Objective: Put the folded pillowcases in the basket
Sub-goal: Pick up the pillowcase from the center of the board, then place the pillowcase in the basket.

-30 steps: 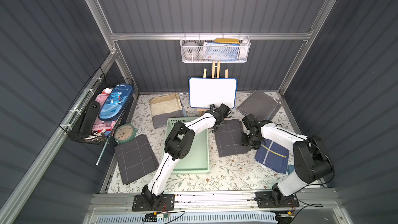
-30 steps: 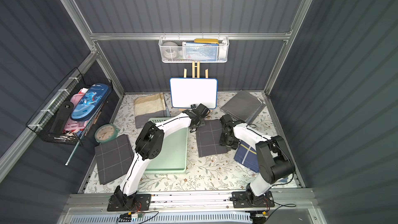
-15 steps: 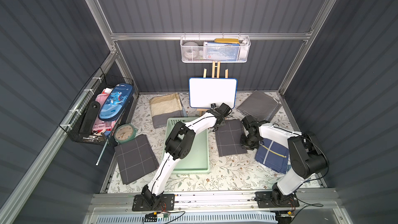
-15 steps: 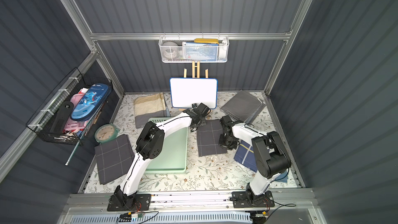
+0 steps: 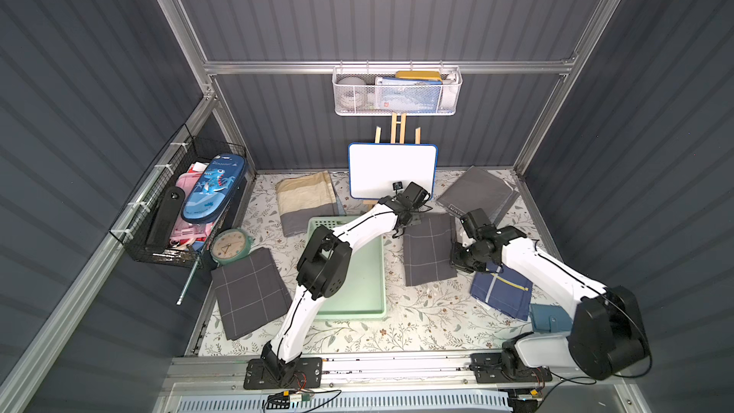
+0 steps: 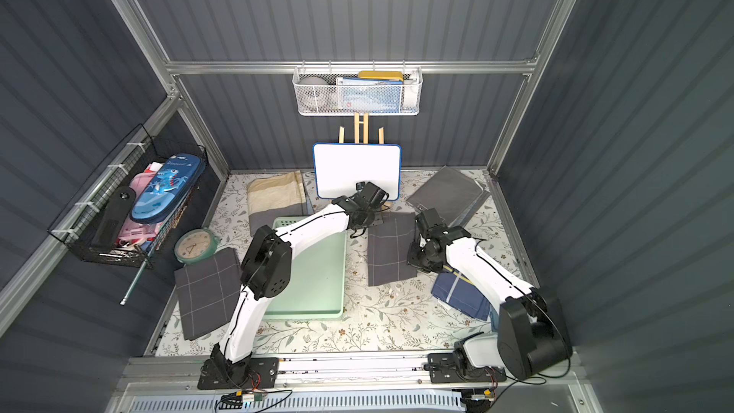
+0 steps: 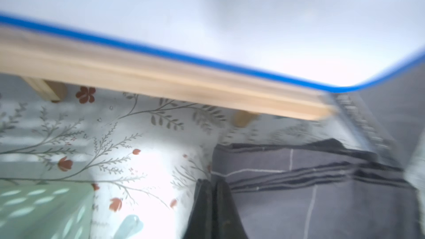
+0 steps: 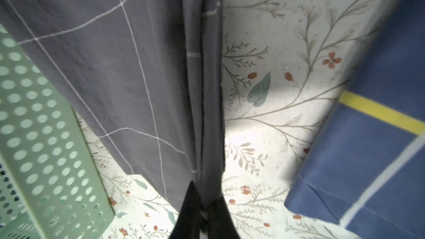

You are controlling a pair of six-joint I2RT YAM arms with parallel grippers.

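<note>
The folded pillowcase [image 5: 431,250] [image 6: 391,250], dark grey with thin white grid lines, is held up off the floral mat just right of the basket [image 5: 357,311] [image 6: 310,313], a shallow mint-green tray with perforated walls. My left gripper [image 5: 403,224] [image 6: 363,226] is shut on the pillowcase's far left corner; its wrist view shows the gripper [image 7: 212,183] pinched at the pillowcase [image 7: 310,203] edge, with the basket [image 7: 34,208] beside it. My right gripper [image 5: 456,262] [image 6: 413,260] is shut on the right edge. In the right wrist view the pillowcase [image 8: 115,65] runs into the gripper [image 8: 203,194], the basket [image 8: 34,134] beyond.
A whiteboard on a wooden easel [image 5: 392,170] stands right behind the left gripper. A navy cloth [image 5: 502,292] lies under the right arm, a grey cloth [image 5: 474,192] at the back right, a beige one [image 5: 306,200] behind the basket. Another grey checked cloth [image 5: 250,292] and a clock [image 5: 230,246] are at the left.
My right gripper has closed from open onto the pillowcase's right edge. The left arm and the pillowcase have moved up.
</note>
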